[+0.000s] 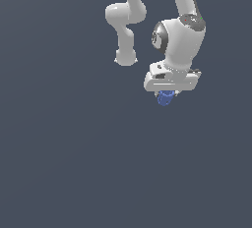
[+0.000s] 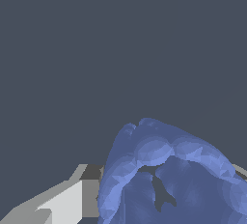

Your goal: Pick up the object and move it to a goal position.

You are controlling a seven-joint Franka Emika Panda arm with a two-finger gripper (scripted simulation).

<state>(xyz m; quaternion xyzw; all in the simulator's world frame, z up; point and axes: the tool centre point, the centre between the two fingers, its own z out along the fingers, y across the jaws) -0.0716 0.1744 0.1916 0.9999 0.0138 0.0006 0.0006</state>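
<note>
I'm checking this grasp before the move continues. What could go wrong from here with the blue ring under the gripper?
1. The blue ring sits right at the tip of the gripper, mostly below it, so the hold may be shallow and it could slip out on a fast move.
2. In the wrist view the ring fills the lower right of the frame and hides the fingers' contact, so the hold can't be confirmed.

We see flat, even, dim simulator light, no cast shadows or glare; edges look jagged, coarse, slightly soft throughout.
</note>
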